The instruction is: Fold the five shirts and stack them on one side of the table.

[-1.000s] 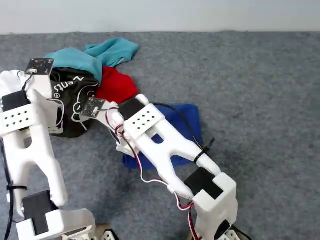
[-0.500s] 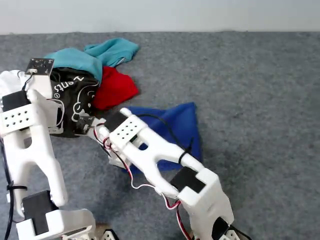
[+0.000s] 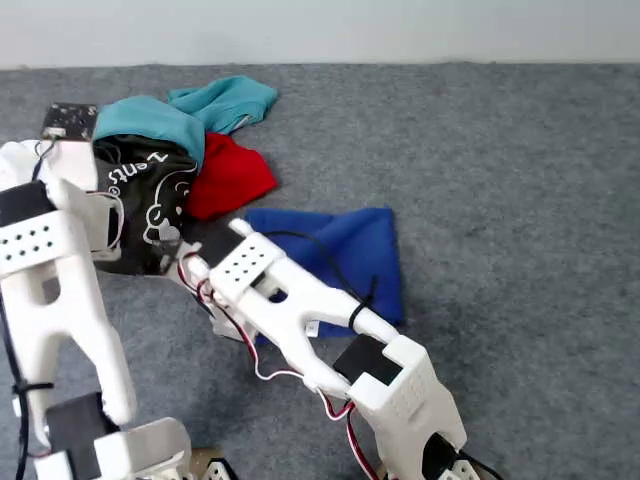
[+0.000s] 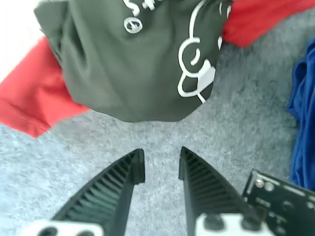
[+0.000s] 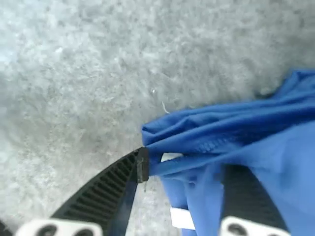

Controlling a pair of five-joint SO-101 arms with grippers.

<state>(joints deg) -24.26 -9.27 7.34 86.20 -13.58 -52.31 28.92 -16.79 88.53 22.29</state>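
Note:
A blue shirt (image 3: 345,260) lies spread on the grey carpet mid-table. My right gripper (image 5: 189,182) is opening around its bunched edge (image 5: 216,132), low over the carpet at the shirt's left side, under the right arm (image 3: 250,265). A black printed shirt (image 3: 150,195), a red shirt (image 3: 232,175), a teal shirt (image 3: 200,105) and a white shirt (image 3: 15,160) lie heaped at the back left. My left gripper (image 4: 162,164) hovers open over bare carpet just short of the black shirt (image 4: 142,64), nothing between its fingers.
Grey carpet (image 3: 510,200) covers the table, with free room on the right half. The right arm's camera board (image 4: 280,201) sits close beside my left gripper. A pale wall (image 3: 320,30) runs along the far edge.
The right arm swung left and toward the near edge, its gripper dipping lower and opening from shut while the blue shirt stayed in place. The left arm shifted slightly left.

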